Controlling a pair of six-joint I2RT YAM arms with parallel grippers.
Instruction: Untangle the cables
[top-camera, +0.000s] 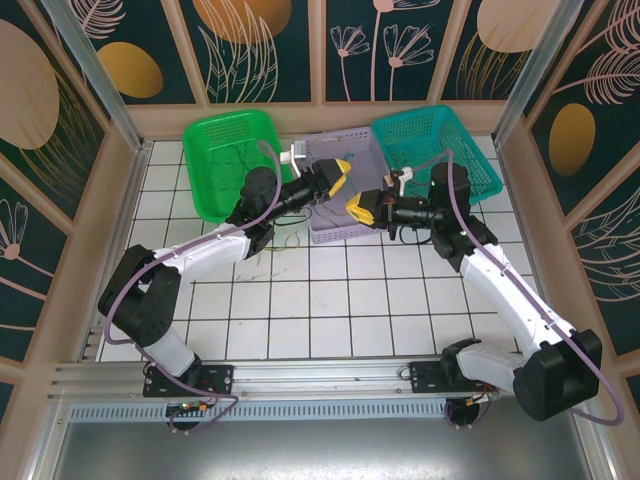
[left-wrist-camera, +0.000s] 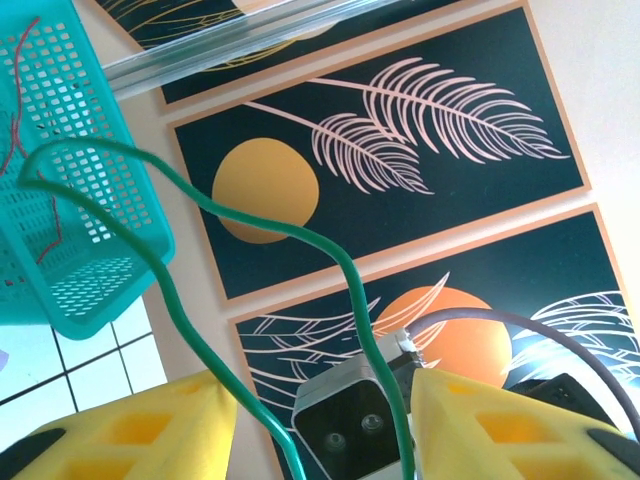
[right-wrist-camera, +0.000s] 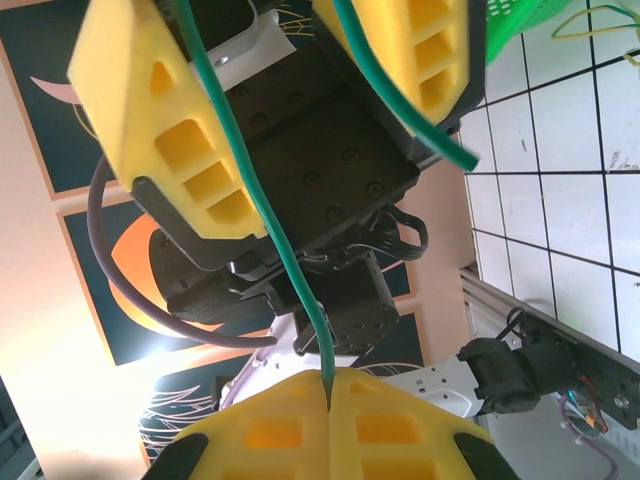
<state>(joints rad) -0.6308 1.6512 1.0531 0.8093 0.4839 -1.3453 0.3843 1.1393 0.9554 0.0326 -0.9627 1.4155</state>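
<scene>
1. Top view: the left gripper (top-camera: 338, 178) and right gripper (top-camera: 358, 208) meet over a perforated lilac basket (top-camera: 345, 230).
2. Left wrist: a smooth green cable (left-wrist-camera: 110, 146) loops between parted yellow foam fingers (left-wrist-camera: 150, 430). The teal mesh basket (left-wrist-camera: 100, 290) holds a red wire (left-wrist-camera: 20, 110).
3. Right wrist: foam pads (right-wrist-camera: 270, 430) pinch the green cable.

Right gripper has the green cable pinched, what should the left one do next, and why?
Probably close the left gripper on the green cable: its jaws stand apart with the cable running between them, and the right gripper is shut on it, so both could then pull it free.
</scene>
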